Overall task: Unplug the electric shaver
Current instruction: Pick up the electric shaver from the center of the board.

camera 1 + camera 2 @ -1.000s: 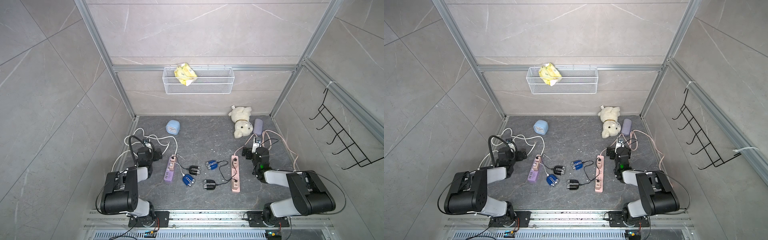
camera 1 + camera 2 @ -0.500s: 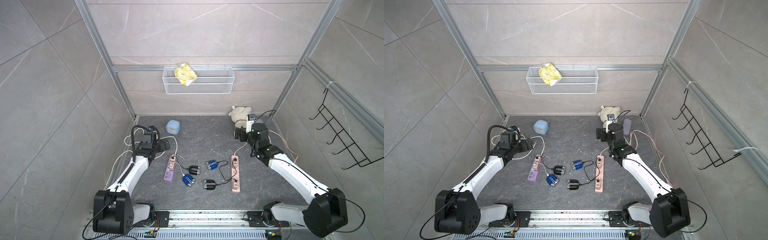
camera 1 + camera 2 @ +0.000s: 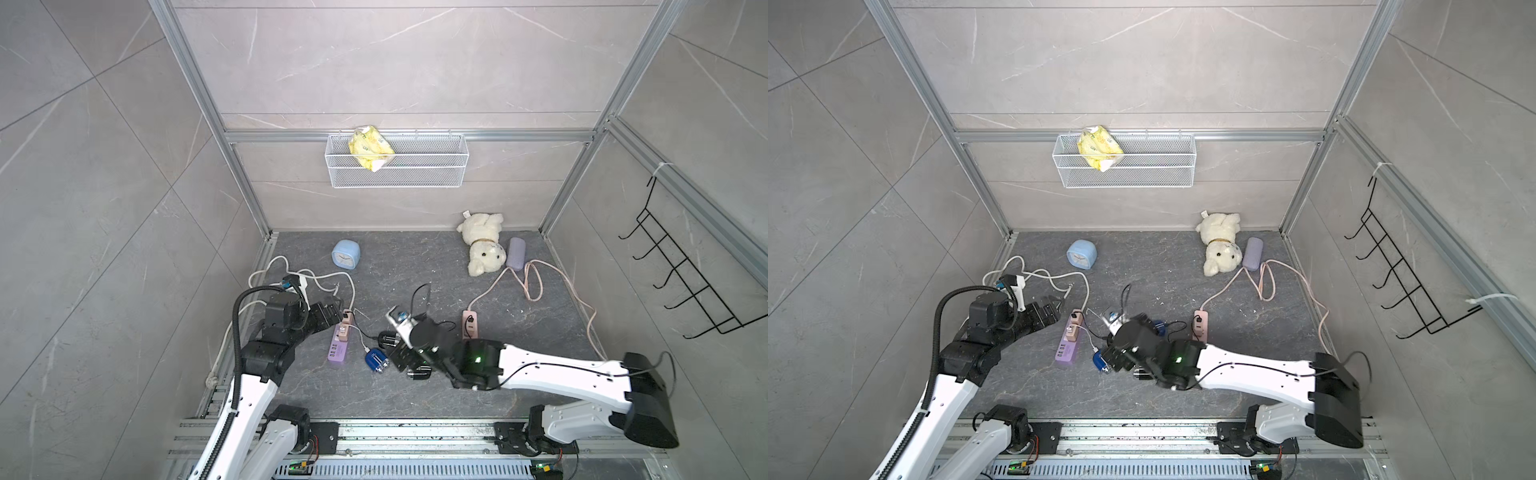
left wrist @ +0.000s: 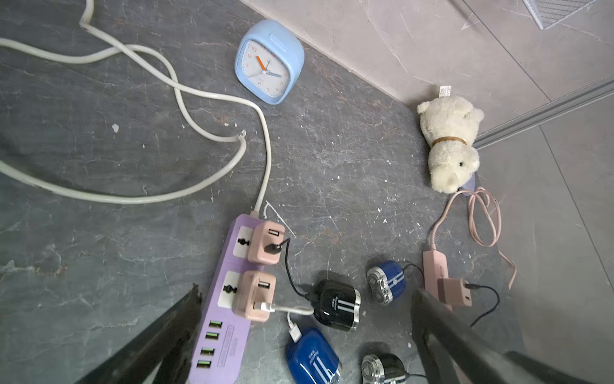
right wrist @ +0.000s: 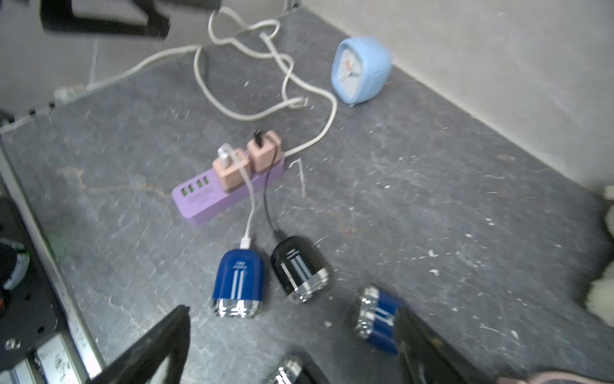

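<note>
**Progress: nothing unplugged yet.** The blue shaver [image 4: 312,355] and black shaver [image 4: 337,309] lie on the desk [image 4: 365,166] just beside the purple power strip [image 4: 219,332]. Each is cabled to one of the pink adapters [image 4: 254,296] seated on the strip. Which shaver is meant cannot be told. The left fingers [image 4: 159,342] are spread wide above the strip, holding nothing. The right fingers [image 5: 156,349] are likewise wide apart over the shavers, touching none.

Dark stone counter [image 3: 415,270]: purple power strip [image 3: 338,347] toward left edge, pink power strip [image 3: 471,324] mid-right, shavers [image 4: 335,309] between them, clock [image 3: 345,255] and plush bear [image 3: 482,245] near back edge.
</note>
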`<action>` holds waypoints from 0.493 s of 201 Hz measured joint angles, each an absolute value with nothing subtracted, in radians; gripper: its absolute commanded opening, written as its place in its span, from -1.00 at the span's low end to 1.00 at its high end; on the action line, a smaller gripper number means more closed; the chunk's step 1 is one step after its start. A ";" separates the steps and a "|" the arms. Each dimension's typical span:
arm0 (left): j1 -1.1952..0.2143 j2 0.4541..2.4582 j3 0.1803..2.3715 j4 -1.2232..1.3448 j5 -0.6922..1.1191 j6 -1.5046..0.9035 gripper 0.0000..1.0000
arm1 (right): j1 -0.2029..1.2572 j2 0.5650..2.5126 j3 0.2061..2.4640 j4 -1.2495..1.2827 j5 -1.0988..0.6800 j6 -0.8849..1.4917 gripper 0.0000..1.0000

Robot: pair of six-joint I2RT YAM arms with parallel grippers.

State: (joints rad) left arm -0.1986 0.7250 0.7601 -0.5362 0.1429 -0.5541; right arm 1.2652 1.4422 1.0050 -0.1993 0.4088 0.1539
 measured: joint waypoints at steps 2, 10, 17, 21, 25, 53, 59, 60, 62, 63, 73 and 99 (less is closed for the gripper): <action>-0.199 0.721 0.759 -0.539 0.143 -0.554 0.99 | 1.271 1.452 1.005 -0.197 0.411 0.155 0.89; -0.199 0.705 0.754 -0.557 0.144 -0.557 0.99 | 1.301 1.513 1.005 -0.183 0.413 0.160 0.89; -0.199 0.695 0.753 -0.572 0.144 -0.558 0.99 | 1.317 1.555 1.005 -0.171 0.411 0.165 0.90; -0.199 0.691 0.753 -0.580 0.144 -0.558 0.99 | 1.324 1.579 1.004 -0.160 0.408 0.169 0.91; -0.199 0.689 0.753 -0.587 0.144 -0.558 0.99 | 1.328 1.596 1.002 -0.152 0.404 0.173 0.92; -0.199 0.676 0.753 -0.633 0.151 -0.559 0.99 | 1.328 1.650 0.993 -0.101 0.393 0.208 0.94; -0.199 0.673 0.753 -0.638 0.155 -0.560 0.99 | 1.327 1.657 0.995 -0.097 0.393 0.213 0.94; -0.199 0.672 0.753 -0.639 0.156 -0.561 0.99 | 1.327 1.660 0.997 -0.096 0.393 0.217 0.94; -0.199 0.670 0.753 -0.641 0.159 -0.562 0.99 | 1.327 1.663 0.998 -0.095 0.393 0.218 0.94; -0.199 0.670 0.753 -0.641 0.159 -0.562 0.99 | 1.327 1.664 0.999 -0.094 0.393 0.218 0.94; -0.199 0.660 0.753 -0.651 0.163 -0.566 0.99 | 1.325 1.682 1.006 -0.090 0.389 0.231 0.94; -0.199 0.647 0.747 -0.654 0.169 -0.571 0.99 | 1.313 1.734 1.016 -0.073 0.352 0.269 0.94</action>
State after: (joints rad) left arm -0.1986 0.6468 0.7467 -0.6540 0.1688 -0.5713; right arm 1.3132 1.7336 1.0157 -0.0731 0.3515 0.2687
